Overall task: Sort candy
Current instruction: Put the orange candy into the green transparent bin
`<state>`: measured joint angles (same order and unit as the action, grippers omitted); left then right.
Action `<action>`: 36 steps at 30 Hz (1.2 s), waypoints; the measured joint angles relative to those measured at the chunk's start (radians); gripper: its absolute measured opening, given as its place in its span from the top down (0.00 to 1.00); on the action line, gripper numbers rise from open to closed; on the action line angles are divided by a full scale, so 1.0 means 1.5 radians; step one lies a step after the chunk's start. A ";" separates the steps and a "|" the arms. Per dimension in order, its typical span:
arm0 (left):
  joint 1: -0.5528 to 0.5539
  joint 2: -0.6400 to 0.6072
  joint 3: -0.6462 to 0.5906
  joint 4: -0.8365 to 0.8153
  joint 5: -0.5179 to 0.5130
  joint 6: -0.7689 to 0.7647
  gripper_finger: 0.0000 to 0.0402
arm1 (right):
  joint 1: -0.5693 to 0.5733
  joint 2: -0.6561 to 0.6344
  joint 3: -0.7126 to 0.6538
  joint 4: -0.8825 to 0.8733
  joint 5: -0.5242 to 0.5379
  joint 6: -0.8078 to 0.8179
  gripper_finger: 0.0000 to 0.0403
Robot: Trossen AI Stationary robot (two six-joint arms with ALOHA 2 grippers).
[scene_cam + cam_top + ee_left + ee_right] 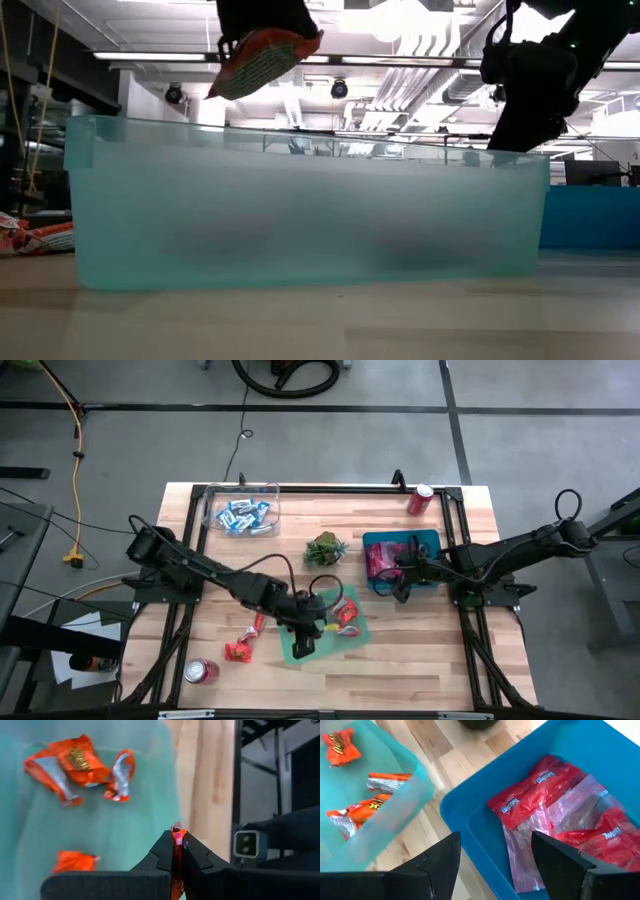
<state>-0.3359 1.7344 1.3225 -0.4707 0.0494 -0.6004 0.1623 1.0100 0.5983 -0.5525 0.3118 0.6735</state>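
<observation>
My left gripper (305, 638) hangs over the teal tray (292, 652) at the table's near middle, shut on an orange-wrapped candy (262, 58). More orange candy (75, 762) lies in that tray, and two pieces (240, 650) lie on the table to its left. Pink and red candy (550, 805) fills the blue bin (430, 540) at the right. Blue-and-white candy (243, 515) sits in a clear box at the far left. My right gripper (495, 865) hovers open above the blue bin's near left corner, holding nothing. My left gripper pinches the orange candy between its two fingers; an edge of the wrapper (176, 839) shows between the fingertips. The fingers slant down from the table's left. The candy hangs tilted below them, lifted clear above the teal tray.
A small green plant (325, 548) stands between the tray and the clear box (270, 495). One red can (420, 498) stands at the far right, another (200, 671) stands near the front left. Black frame rails run along the table's sides.
</observation>
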 joint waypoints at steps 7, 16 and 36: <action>-0.028 0.001 -0.005 0.006 -0.053 -0.029 1.00 | 0.000 0.000 0.000 0.044 -0.060 0.031 0.41; -0.040 0.001 -0.111 0.060 -0.100 -0.058 1.00 | 0.032 0.000 0.000 0.079 -0.074 0.214 0.41; -0.042 0.114 -0.141 0.152 -0.104 -0.149 1.00 | 0.099 0.000 0.000 0.082 -0.021 0.386 0.41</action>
<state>-0.3996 1.9049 1.1103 -0.2424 -0.1070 -0.8235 0.3115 1.0096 0.5983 -0.4291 0.2802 1.2527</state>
